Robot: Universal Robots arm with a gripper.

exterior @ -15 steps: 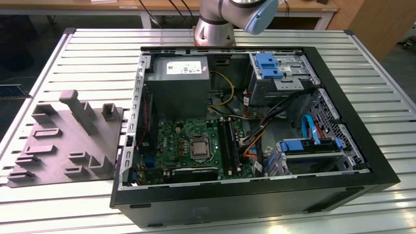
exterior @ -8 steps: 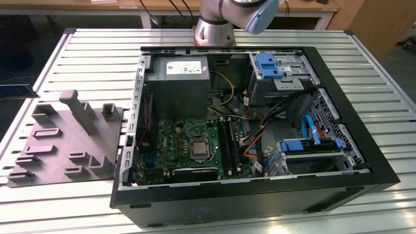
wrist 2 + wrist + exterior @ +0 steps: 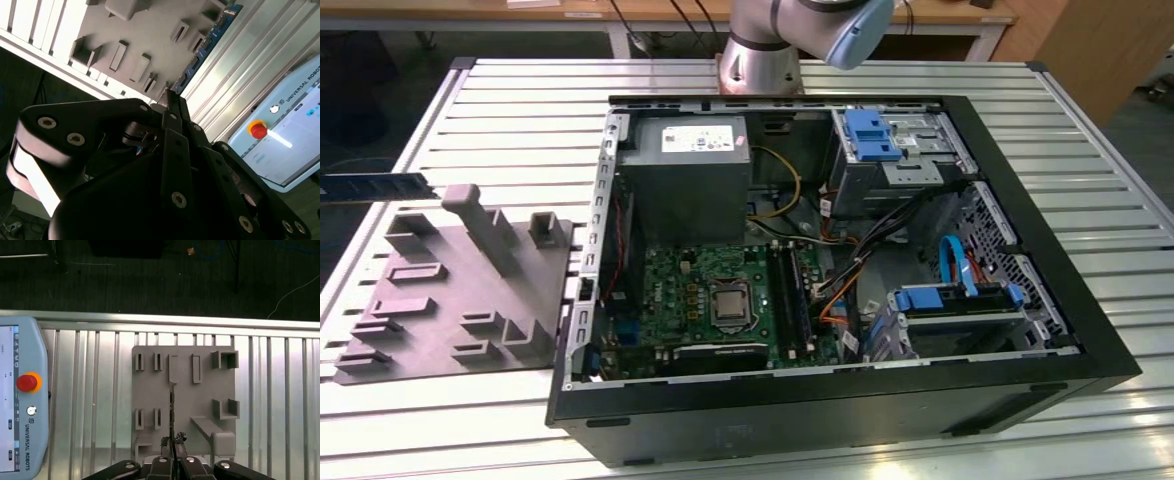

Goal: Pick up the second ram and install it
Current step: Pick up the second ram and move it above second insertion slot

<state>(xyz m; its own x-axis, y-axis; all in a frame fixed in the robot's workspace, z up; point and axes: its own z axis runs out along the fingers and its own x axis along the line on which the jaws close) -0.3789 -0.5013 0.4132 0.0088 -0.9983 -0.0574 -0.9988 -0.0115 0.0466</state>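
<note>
The gripper pinches the second ram near its middle, the strip pointing straight out above the grey tray.

The tabletop carries one open computer case and one grey slotted plate, the plate toward the edge on the exterior view's left. Inside the case are one grey power-supply box, one green motherboard and two blue drive brackets; the board's black slots are too crowded to count. One second ram shows at that left edge, and the first wrist view adds one teach pendant with one red button.
</note>
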